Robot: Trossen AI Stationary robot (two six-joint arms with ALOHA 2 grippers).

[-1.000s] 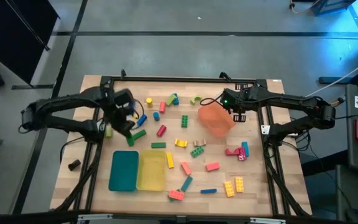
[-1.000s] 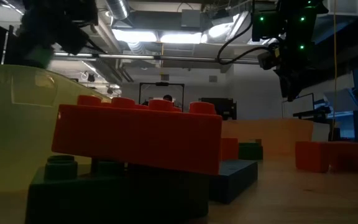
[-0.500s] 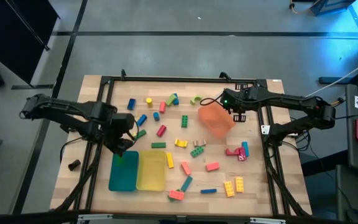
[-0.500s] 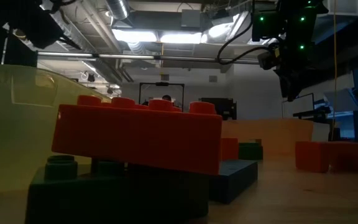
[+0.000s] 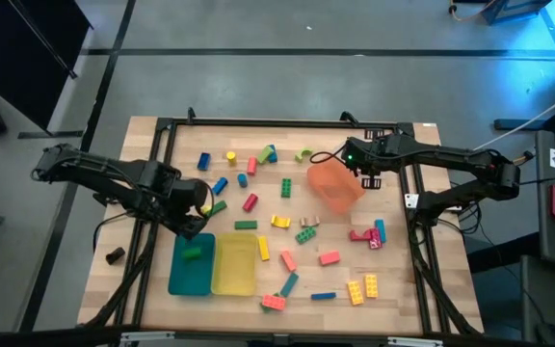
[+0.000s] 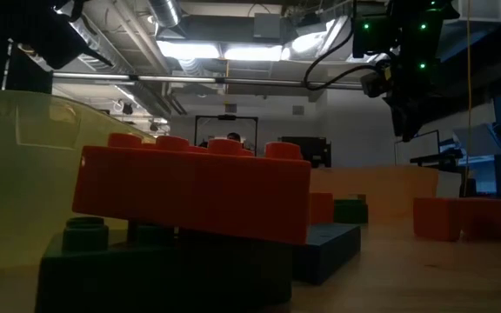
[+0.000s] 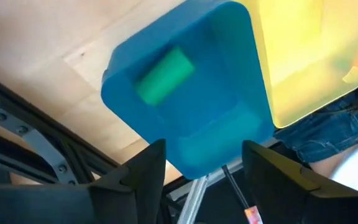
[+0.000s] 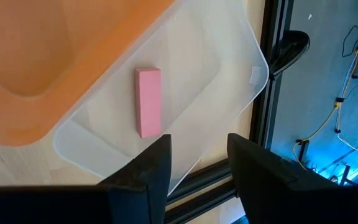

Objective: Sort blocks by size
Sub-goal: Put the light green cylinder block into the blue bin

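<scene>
My left gripper (image 5: 193, 220) hangs open and empty over the far end of the teal tray (image 5: 183, 275). A green block (image 7: 163, 76) lies in that tray, also seen in the high view (image 5: 192, 253). My right gripper (image 8: 199, 165) is open and empty above a clear tray (image 8: 191, 81), where a pink block (image 8: 148, 101) lies flat, beside the orange tray (image 5: 335, 185). Many coloured blocks lie loose on the table, such as a green bar (image 5: 246, 225) and a pink one (image 5: 330, 257).
A yellow tray (image 5: 234, 262) stands against the teal tray's right side. In the low view a red block (image 6: 190, 191) on a green one fills the foreground. Loose blocks lie scattered from the far left (image 5: 203, 161) to the near right (image 5: 362, 287).
My left gripper has gone from the far left toward the table's near edge, over the teal tray, carrying a green block. The block has left the gripper and now lies in the teal tray. My right arm has kept still.
</scene>
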